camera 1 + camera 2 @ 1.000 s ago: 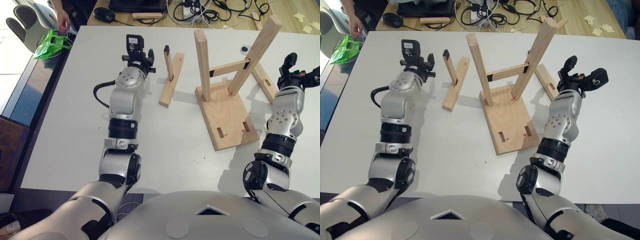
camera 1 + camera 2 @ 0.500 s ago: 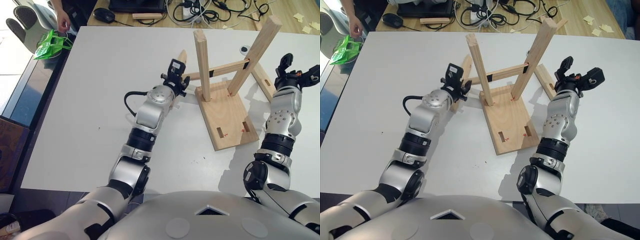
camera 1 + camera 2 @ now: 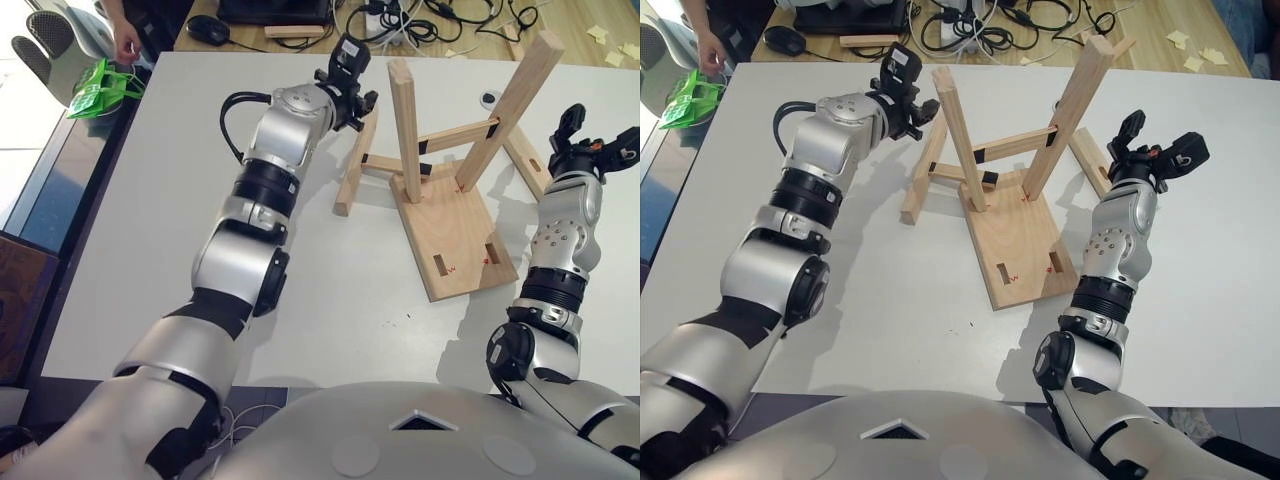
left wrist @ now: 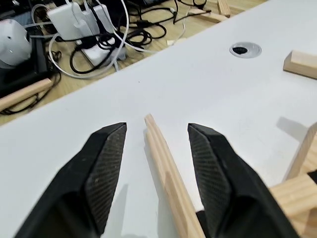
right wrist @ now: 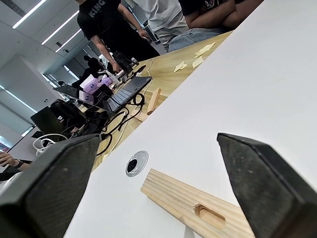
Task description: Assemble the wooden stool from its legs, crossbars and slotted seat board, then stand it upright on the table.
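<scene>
Two legs [image 3: 405, 130] stand in the seat board [image 3: 455, 235], which lies flat on the desk [image 3: 150, 200]. The left claw [image 3: 358, 103] is wide, with the top of a tilted third leg [image 3: 352, 170] between its fingers. The right claw [image 3: 595, 135] is wide too, near the last leg [image 3: 528, 165], which lies beside the board. Next, I think, the third leg must go straight into its slot.

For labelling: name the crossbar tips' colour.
Black crossbar tips; right eye view shows best.
</scene>
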Motion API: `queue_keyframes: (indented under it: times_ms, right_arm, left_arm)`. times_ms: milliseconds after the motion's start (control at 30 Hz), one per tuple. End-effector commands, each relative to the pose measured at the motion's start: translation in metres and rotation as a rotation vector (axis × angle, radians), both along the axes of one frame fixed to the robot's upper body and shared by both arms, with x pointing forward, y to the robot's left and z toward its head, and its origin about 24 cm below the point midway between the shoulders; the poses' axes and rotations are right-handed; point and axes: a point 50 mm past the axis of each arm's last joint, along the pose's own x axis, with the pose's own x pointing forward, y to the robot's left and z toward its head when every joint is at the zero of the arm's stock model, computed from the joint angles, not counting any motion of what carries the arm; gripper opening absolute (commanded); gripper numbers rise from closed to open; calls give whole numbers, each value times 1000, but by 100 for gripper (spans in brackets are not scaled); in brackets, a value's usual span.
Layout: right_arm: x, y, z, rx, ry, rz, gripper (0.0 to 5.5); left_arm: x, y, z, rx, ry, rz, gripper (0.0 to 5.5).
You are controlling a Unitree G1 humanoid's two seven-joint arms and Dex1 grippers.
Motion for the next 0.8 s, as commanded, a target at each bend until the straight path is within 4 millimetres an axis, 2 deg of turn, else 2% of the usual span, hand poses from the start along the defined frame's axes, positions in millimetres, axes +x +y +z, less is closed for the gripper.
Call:
queue_keyframes:
  times_ms: [33, 300, 567, 800]
  right_arm:
    - [2, 2, 0, -11, -5, 5, 437]
    - [7, 10, 0, -19, -8, 32, 437]
    - [14, 20, 3, -34, -17, 76, 437]
    - [14, 22, 3, -36, -15, 84, 437]
  left_arm:
    - [4, 8, -6, 13, 96, -8, 289]
    - [4, 4, -12, 86, 118, -19, 407]
    - [-2, 11, -31, 92, 171, 45, 407]
    - [-9, 6, -43, 62, 223, 46, 407]
